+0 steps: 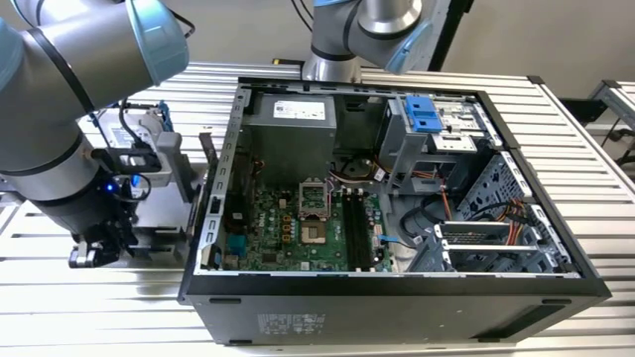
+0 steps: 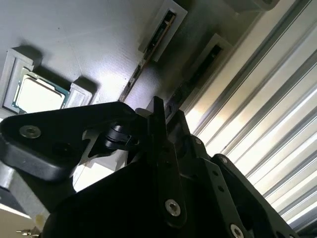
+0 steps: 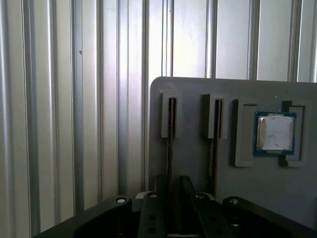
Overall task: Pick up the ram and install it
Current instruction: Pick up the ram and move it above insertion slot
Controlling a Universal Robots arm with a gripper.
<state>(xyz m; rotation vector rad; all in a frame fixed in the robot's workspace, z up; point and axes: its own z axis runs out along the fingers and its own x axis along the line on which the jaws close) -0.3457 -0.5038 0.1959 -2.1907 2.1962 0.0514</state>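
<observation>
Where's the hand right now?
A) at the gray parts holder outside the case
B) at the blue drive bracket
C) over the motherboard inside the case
A: in the exterior view the hand sits outside the case, on the exterior view's left. The first wrist view shows the gray holder and a ram directly ahead of it.

my surface (image 1: 89, 305) is ribbed silver metal. an open black computer case (image 1: 397, 316) stands on it. a grey parts holder (image 3: 247, 188) lies on it beside the case.
</observation>
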